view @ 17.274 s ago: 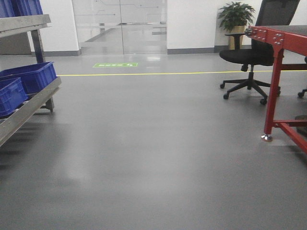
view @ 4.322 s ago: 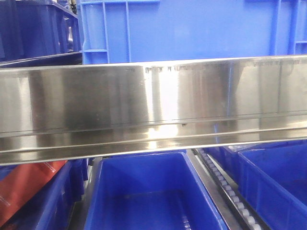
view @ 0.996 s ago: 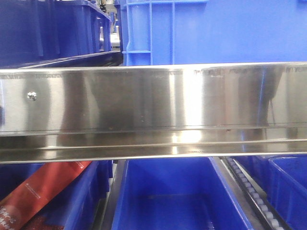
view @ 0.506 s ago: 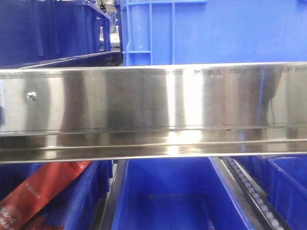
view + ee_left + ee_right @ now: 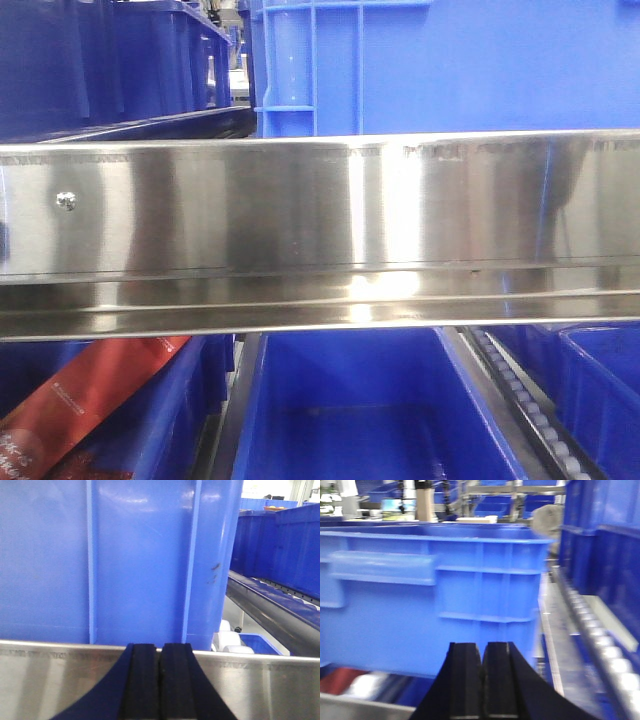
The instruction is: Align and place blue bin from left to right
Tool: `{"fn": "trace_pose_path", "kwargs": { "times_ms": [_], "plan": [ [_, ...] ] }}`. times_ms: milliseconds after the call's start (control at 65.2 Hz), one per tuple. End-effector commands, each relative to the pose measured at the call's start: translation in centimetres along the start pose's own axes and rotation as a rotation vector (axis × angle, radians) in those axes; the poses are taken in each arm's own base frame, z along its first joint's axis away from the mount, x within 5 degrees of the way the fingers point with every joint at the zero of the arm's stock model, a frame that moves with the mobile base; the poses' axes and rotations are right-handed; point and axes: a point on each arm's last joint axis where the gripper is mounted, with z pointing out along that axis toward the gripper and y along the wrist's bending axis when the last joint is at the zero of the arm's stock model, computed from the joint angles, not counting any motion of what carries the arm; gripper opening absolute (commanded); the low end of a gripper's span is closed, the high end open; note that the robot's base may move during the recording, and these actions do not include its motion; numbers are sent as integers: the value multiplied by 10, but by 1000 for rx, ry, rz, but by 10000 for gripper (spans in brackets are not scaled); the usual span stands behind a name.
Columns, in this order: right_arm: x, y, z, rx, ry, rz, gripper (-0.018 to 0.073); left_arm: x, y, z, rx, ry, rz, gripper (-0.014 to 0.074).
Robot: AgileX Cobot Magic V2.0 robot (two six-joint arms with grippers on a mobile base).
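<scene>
Insp. A: L arm pose?

Insp. B: Left gripper (image 5: 160,680) level, aimed straight at the blue bin (image 5: 120,560) on the upper shelf. Black fingers (image 5: 142,680) pressed together, nothing between them. Tips sit in front of the steel rail (image 5: 270,690), bin wall just behind the rail.

Insp. A: R arm?

Insp. B: Right gripper (image 5: 481,680) also level, fingers (image 5: 465,680) pressed together, empty. It faces a bin wall (image 5: 435,600) w/ a handle ledge at upper left. Pic blurred.

Insp. A: Bin orientation?

Insp. B: Upright, ribbed wall toward the cams; in front view its wall (image 5: 450,65) runs along the rail (image 5: 320,230), out of frame at right. Long axis: can't tell.

Insp. A: Counts?

Insp. B: Front view: at least three bins on top level; three open bins below the rail, centre one (image 5: 370,410) most visible. One roller track (image 5: 520,400) right of it. One red pack (image 5: 90,395) lower left, tilted. More bins far right in L wrist view, count unclear.
</scene>
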Motion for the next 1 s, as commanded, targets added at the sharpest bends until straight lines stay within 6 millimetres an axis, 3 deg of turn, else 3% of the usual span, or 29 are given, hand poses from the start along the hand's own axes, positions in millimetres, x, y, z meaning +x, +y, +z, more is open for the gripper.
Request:
{"fn": "trace_pose_path", "kwargs": {
  "times_ms": [0, 169, 475, 981],
  "plan": [
    [-1, -3, 0, 59, -39, -14, -162, -2, -1, -1, 9, -19, -5, -111],
    [20, -11, 6, 168, -77, 48, -162, -2, -1, -1, 9, -19, -5, -111],
    [87, -13, 4, 188, -114, 101, -162, -2, -1, -1, 9, -19, -5, -111],
    [92, -12, 0, 183, -95, 87, -162, -2, -1, -1, 9, -21, -5, -111]
  ]
}}
